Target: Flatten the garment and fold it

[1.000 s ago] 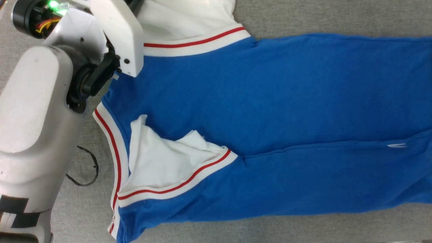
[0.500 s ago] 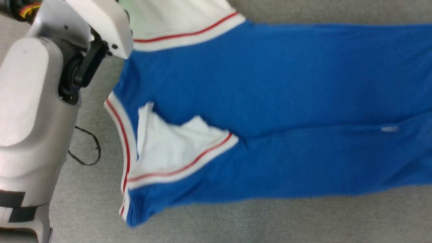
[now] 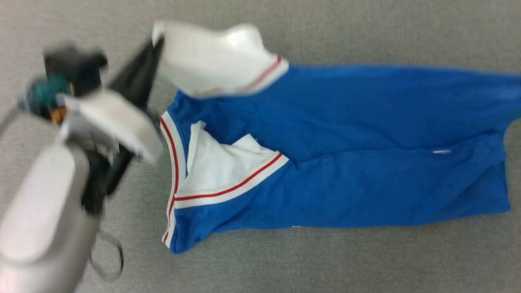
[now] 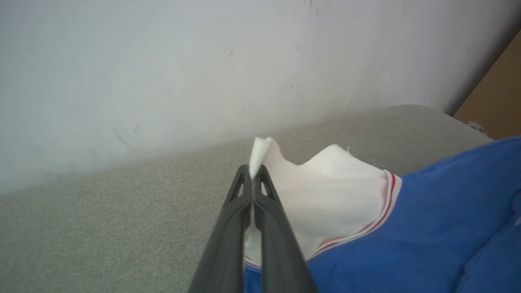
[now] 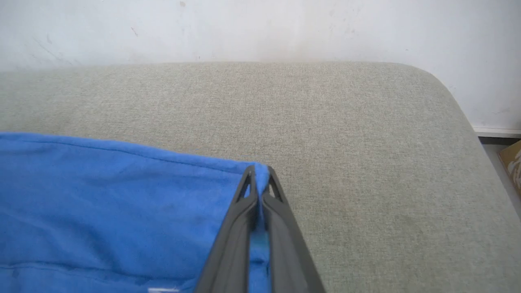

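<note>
The garment [image 3: 346,134], a royal-blue jersey with white sleeves and red-striped trim, lies lengthwise across the grey padded surface [image 3: 366,260]. My left gripper [image 3: 158,41] is shut on the edge of the far white sleeve [image 3: 211,61] and holds it raised off the surface. The left wrist view shows the same pinch, the left gripper [image 4: 253,174] clamped on the white sleeve [image 4: 325,191]. The near sleeve [image 3: 220,173] lies folded over the blue body. In the right wrist view my right gripper [image 5: 259,175] is shut on the blue hem corner [image 5: 262,173] of the garment [image 5: 101,195].
My pale left forearm [image 3: 40,219] is blurred at the lower left, with a thin black cord loop [image 3: 110,260] beside it. A white wall [image 4: 163,61] backs the surface. The surface ends in a rounded corner [image 5: 439,81]. Brown cardboard [image 4: 496,101] stands past that end.
The head camera has pulled back, so the garment's hem end has come into view. My left gripper has lifted the far white sleeve, which now bunches up off the surface.
</note>
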Available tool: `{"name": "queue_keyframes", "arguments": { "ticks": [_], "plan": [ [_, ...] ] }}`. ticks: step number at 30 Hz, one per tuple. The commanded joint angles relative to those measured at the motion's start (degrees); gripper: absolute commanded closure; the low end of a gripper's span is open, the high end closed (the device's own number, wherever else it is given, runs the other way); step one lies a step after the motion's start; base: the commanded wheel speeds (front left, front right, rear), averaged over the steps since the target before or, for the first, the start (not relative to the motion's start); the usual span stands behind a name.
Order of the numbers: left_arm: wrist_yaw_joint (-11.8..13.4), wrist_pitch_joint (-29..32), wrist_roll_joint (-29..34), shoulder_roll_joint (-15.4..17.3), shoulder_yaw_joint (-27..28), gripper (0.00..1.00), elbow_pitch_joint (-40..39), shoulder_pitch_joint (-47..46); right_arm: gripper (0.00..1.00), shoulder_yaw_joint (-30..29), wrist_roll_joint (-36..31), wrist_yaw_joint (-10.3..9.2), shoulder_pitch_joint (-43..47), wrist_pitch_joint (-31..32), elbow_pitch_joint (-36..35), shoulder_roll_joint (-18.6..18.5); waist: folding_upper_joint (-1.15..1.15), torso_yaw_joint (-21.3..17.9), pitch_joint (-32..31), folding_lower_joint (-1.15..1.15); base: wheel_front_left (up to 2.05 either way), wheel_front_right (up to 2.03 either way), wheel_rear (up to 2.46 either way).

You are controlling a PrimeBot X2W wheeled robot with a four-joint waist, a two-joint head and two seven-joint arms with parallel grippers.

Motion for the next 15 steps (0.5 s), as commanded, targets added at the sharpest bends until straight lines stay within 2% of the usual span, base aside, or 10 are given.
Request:
{"name": "queue_keyframes", "arguments": {
  "ticks": [1, 8, 11, 15],
  "plan": [
    [0.8, -1.8, -0.8, 0.6, 0.5, 1.0, -2.6, 5.4, 1.0, -0.2, 0.9, -0.12, 3.5, -1.1, -0.9, 0.8, 0.0, 1.0, -4.0, 0.01, 0.0, 0.0, 0.0],
    [4.3, -7.4, -2.6, -0.1, 1.3, 1.0, -9.0, 22.0, 1.0, -2.4, 3.4, -0.12, 13.9, -4.3, -2.7, 4.1, 0.0, 1.1, -5.5, 0.01, 0.0, 0.0, 0.0],
    [4.8, -9.7, -3.4, -1.3, 1.0, 1.0, -8.4, 26.6, 1.0, -2.7, 3.8, -0.12, 16.4, -5.6, -1.9, 5.7, 0.0, 0.9, -5.2, 0.01, 0.0, 0.0, 0.0],
    [4.4, -11.3, -3.5, -2.2, 0.1, 1.0, -6.0, 28.4, 1.0, -1.7, 3.5, -0.12, 17.5, -6.7, -0.8, 6.5, 0.0, 0.6, -4.8, 0.01, 0.0, 0.0, 0.0]
  ]
}}
